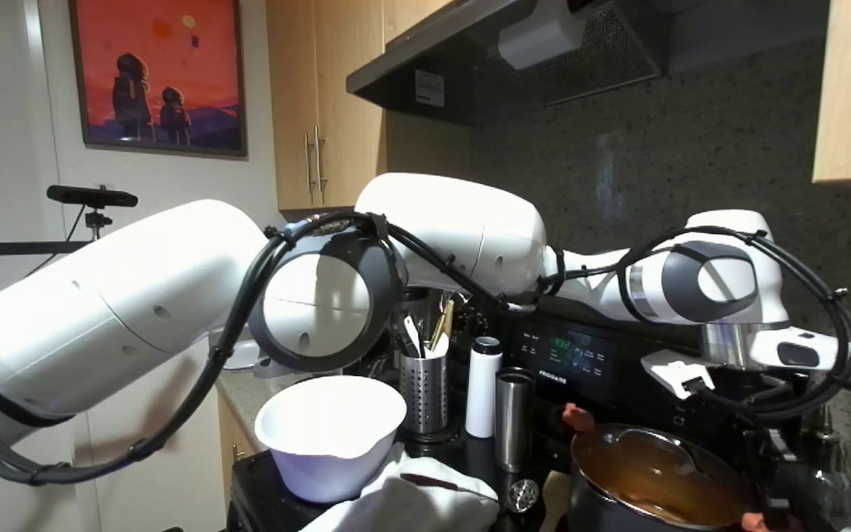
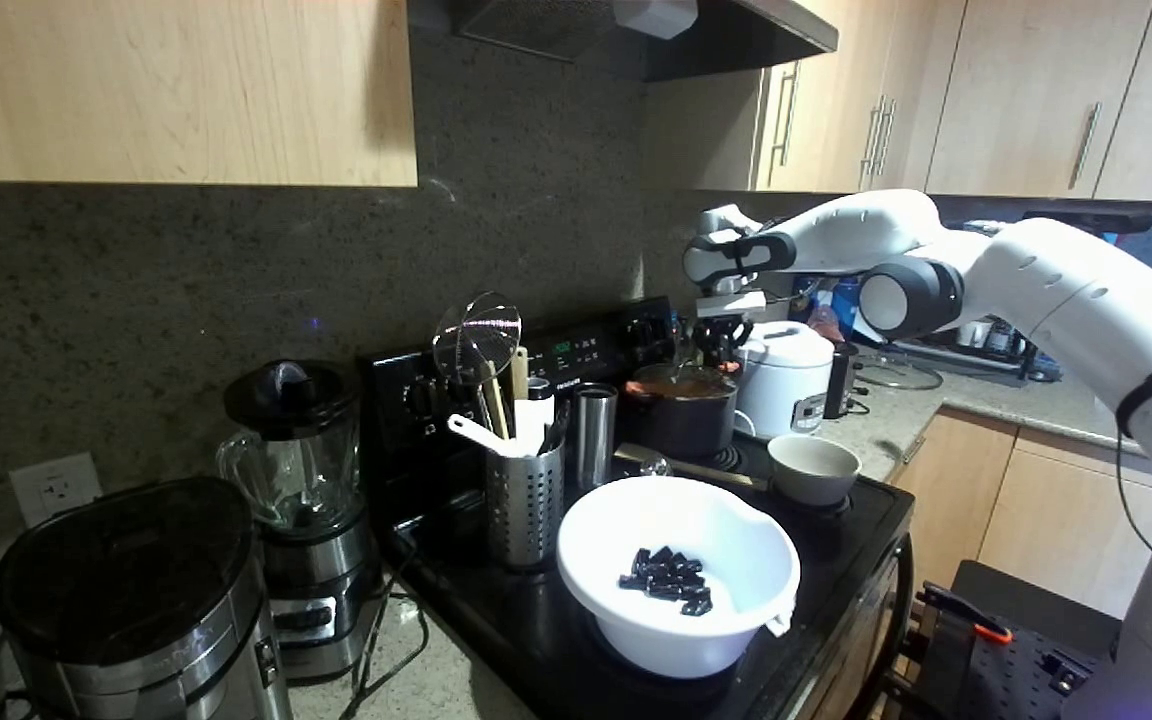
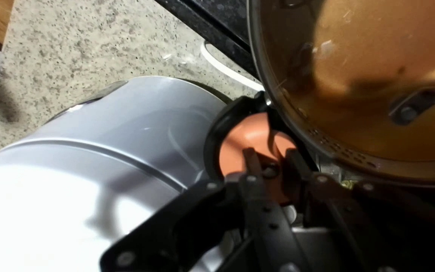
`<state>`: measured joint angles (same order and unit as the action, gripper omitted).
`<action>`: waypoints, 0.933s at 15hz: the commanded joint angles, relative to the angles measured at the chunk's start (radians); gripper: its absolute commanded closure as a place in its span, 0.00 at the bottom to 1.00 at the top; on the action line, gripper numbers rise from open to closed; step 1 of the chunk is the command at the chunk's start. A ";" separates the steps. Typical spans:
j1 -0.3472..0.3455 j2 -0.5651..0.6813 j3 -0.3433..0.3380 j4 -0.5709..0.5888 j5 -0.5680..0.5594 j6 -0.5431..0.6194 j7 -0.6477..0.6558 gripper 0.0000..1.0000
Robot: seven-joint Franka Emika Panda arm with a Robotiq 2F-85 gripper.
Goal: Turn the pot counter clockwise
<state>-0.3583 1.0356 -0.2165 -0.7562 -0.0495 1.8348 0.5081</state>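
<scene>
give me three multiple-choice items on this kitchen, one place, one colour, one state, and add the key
1. The small black pieces lie in:
a) the cream bowl
b) the large white bowl
c) the utensil holder

2. The side handles of the pot show:
a) green
b) blue
c) orange

3. The pot is:
a) covered
b) uncovered
c) tipped over

1: b, as an exterior view shows them on that bowl's floor.
2: c, as orange shows at the handles in both exterior views.
3: a, as a glass lid sits over it in an exterior view.
</scene>
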 commanded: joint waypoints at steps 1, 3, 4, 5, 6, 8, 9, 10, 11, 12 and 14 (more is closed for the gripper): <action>-0.006 0.015 0.004 0.039 0.003 -0.011 -0.014 0.99; -0.007 0.010 0.005 0.033 0.005 -0.010 -0.010 0.95; -0.006 0.009 0.003 0.030 0.004 -0.011 -0.005 0.95; -0.005 0.008 0.002 0.027 0.004 -0.012 0.002 0.95; -0.005 0.005 0.001 0.024 0.006 -0.012 0.009 0.95; -0.003 0.000 -0.004 0.017 0.007 -0.011 0.039 0.95; -0.004 -0.003 -0.005 0.013 0.009 -0.012 0.054 0.95; -0.002 -0.004 -0.008 0.010 0.009 -0.008 0.080 0.95; -0.002 -0.008 -0.010 0.006 0.012 -0.002 0.111 0.95; -0.003 -0.012 -0.009 0.002 0.015 0.000 0.138 0.95; -0.001 -0.018 -0.013 -0.007 0.015 0.012 0.210 0.95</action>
<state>-0.3590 1.0359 -0.2181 -0.7543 -0.0476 1.8347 0.6360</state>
